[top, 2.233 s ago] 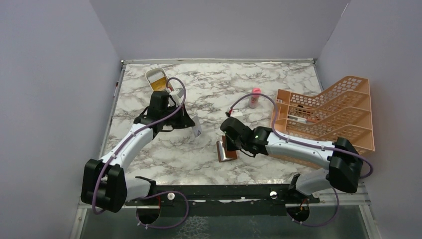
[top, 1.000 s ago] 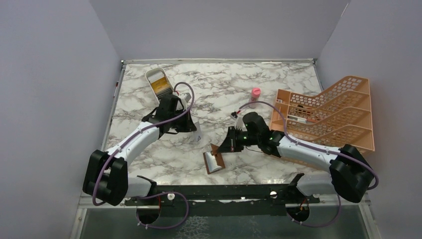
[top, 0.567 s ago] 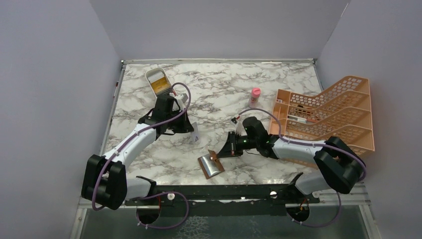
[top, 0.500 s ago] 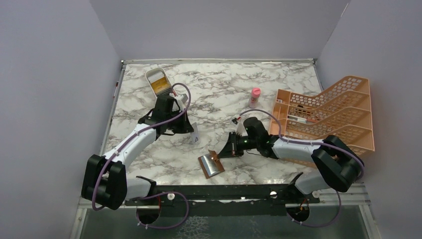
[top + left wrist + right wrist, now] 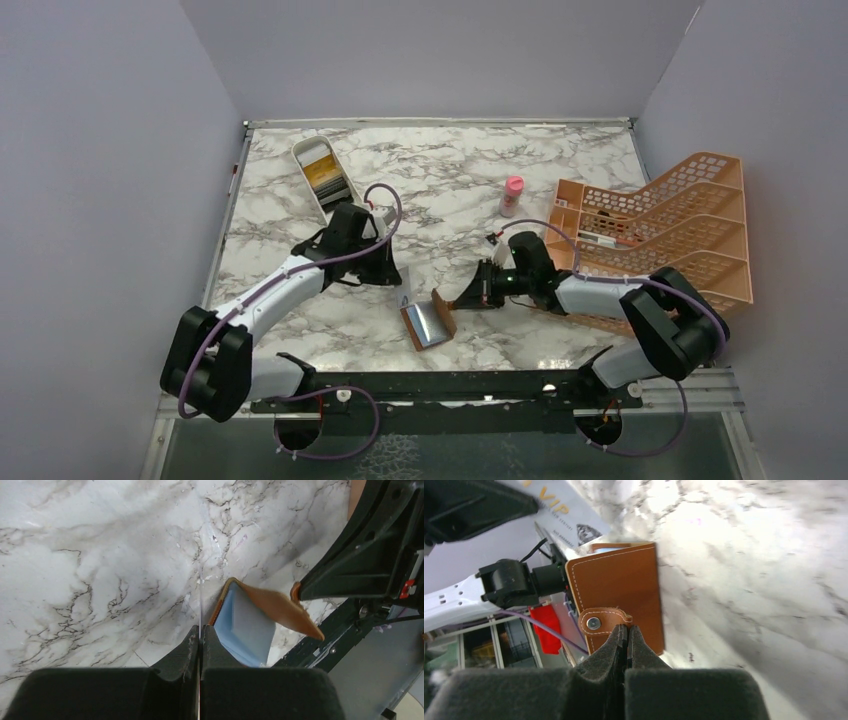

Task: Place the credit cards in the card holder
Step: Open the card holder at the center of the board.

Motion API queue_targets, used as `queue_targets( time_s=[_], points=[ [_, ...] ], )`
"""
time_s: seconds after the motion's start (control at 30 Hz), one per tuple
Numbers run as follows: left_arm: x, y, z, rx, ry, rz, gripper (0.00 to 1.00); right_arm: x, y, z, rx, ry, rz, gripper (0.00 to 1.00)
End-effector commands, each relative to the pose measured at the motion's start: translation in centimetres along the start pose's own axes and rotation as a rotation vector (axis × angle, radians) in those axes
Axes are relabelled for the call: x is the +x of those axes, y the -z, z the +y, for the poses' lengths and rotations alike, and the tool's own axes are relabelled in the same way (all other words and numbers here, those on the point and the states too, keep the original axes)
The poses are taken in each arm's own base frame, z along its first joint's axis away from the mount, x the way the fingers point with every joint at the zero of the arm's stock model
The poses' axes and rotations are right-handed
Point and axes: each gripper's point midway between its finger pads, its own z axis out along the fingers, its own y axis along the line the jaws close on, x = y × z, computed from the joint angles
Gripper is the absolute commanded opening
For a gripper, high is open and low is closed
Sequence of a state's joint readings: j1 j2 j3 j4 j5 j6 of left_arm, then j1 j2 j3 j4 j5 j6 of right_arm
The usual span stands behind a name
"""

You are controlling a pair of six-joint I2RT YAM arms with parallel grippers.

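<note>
The card holder, a brown wallet with a blue-grey inside, stands open on the marble near the front edge. My right gripper is shut on its snap strap and holds the brown flap raised. My left gripper is shut on a thin credit card, seen edge-on, just left of the wallet's open blue side. The card's pale face with "VIP" lettering shows in the right wrist view. More credit cards, yellow and dark, lie in the white tray.
An orange lattice rack stands at the right. A small pink bottle stands behind the right arm. The table's black front rail runs just in front of the wallet's near side.
My left gripper has carried the card right and nearer, up to the wallet. My right gripper has pulled the flap up and to the right, so the wallet stands further open.
</note>
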State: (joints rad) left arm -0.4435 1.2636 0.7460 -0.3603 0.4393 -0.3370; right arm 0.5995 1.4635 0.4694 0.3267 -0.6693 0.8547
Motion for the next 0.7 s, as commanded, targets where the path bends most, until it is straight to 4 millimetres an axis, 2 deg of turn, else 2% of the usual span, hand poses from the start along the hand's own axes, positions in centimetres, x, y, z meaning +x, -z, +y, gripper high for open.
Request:
queue_targets(
  time_s=[0.0, 0.23, 0.4, 0.67],
  points=[
    [0.3, 0.3, -1.2, 0.022, -0.009, -0.008, 0.00, 0.0, 0.8, -3.1, 0.093, 0.006, -0.018, 0.01],
    [1.2, 0.3, -2.3, 0.043, -0.014, 0.007, 0.00, -0.5, 1.5, -4.0, 0.153, 0.030, -0.048, 0.01],
    [1.7, 0.4, -1.8, 0.020, -0.018, 0.002, 0.00, -0.9, 2.1, -4.7, 0.213, 0.047, -0.078, 0.01],
    [0.7, 1.1, -2.6, 0.028, -0.003, -0.038, 0.00, -0.6, 2.9, -5.6, 0.260, 0.060, -0.098, 0.01]
  ],
)
